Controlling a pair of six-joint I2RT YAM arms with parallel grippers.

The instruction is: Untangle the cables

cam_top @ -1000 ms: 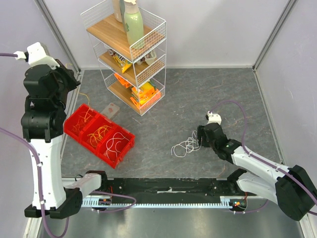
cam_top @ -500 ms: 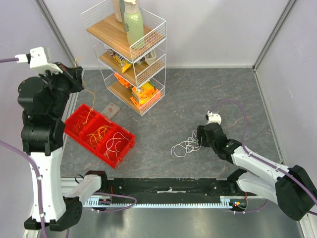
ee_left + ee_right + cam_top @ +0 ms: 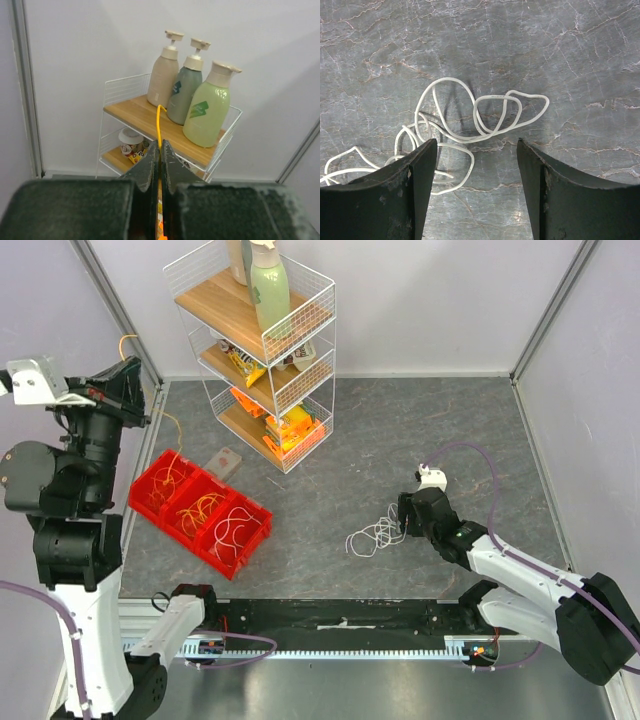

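A loose tangle of white cables [image 3: 377, 534] lies on the grey floor mid-right, and shows in the right wrist view [image 3: 470, 120]. My right gripper [image 3: 403, 518] hovers low beside it, open and empty [image 3: 477, 150]. My left gripper [image 3: 130, 388] is raised high at the far left, shut on an orange cable [image 3: 159, 125]. That cable [image 3: 172, 425] hangs from the jaws down toward the red tray [image 3: 175, 525]. The tray's three compartments hold orange, pale yellow and white cables.
A white wire shelf rack [image 3: 262, 350] with pump bottles and snack packs stands at the back left, and its bottles show in the left wrist view [image 3: 207, 105]. A small grey card [image 3: 223, 461] lies beside the tray. Grey walls enclose the floor.
My left arm has swung up and to the left, lifting the orange cable higher out of the tray. The right arm and white tangle have not moved.
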